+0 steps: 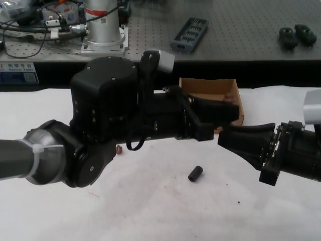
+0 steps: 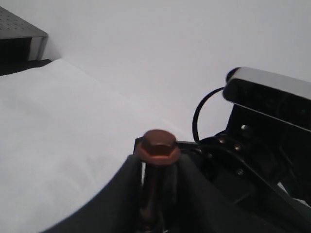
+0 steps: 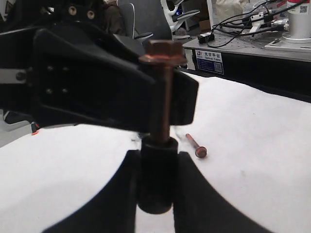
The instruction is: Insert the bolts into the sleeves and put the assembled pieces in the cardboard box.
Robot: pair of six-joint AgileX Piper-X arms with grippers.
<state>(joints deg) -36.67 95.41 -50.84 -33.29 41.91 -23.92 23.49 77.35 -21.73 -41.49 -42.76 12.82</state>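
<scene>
Presently, left tool (image 2: 155, 170) clamped on bolt (image 2: 156, 148), shank end inside the sleeve (image 3: 155, 182) clamped in right tool (image 3: 155, 158).

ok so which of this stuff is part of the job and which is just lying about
Job: held bolt, held sleeve, loose sleeve, loose bolt, cardboard box.
Lying about, on the back bench: grey tray, green-black pieces, metal post.
</scene>
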